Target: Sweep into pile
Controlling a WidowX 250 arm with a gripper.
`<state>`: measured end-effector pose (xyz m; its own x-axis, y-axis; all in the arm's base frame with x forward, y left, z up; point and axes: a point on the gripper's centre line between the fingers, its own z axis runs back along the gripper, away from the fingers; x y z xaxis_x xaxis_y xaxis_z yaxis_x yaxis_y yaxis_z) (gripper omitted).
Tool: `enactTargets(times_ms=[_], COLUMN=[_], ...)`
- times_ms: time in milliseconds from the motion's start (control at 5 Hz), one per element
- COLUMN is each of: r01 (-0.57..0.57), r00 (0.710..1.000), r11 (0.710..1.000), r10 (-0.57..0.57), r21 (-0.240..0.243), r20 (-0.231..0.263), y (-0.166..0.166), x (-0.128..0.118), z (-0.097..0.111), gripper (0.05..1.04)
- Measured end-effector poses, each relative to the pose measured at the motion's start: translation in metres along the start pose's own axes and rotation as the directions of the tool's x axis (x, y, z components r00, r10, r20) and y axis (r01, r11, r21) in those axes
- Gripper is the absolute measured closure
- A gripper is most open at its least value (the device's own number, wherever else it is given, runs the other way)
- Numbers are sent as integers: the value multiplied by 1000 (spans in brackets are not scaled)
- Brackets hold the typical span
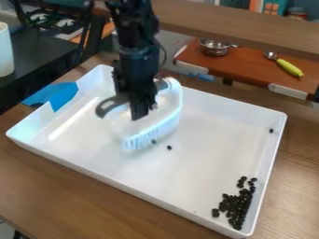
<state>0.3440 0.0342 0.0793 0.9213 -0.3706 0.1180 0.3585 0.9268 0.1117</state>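
A pile of small black beans (235,206) lies in the lower right of the frame, in the near right corner of a white rectangular tray (205,163), with a few looser ones at its upper end and along its left side. One bean (169,147) lies apart near the middle, another (154,141) is at the lower edge of the brush, and a third (271,131) sits farther right, near the tray's right wall. The scrub brush (171,114), pale with a dark curved handle (111,103), is left of centre over the tray floor, its long side slanting from upper right to lower left. The black gripper (143,109) hangs down over it from the top edge of the frame, clamped on the brush's handle. Blue tape (57,94) covers part of the tray's rim at left. The tray rests on a wooden table (68,189). At upper right, a metal pot (214,47) and a spoon with a yellow-green handle (289,67) lie on a reddish-brown board (249,64), below a wooden beam (243,25). A black stove (46,28) stands at upper left, with a white cup (5,51) at the left edge.
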Motion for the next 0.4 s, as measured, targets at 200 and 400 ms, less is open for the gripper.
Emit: enactTargets(times_ms=[200,400], r01=[33,46], r00=[999,999], r11=[999,998], r10=[-32,-47], r21=[14,-37], r20=[-16,-28], y=[-12,-32], x=[0,-4], z=[-9,-7], gripper=[587,587])
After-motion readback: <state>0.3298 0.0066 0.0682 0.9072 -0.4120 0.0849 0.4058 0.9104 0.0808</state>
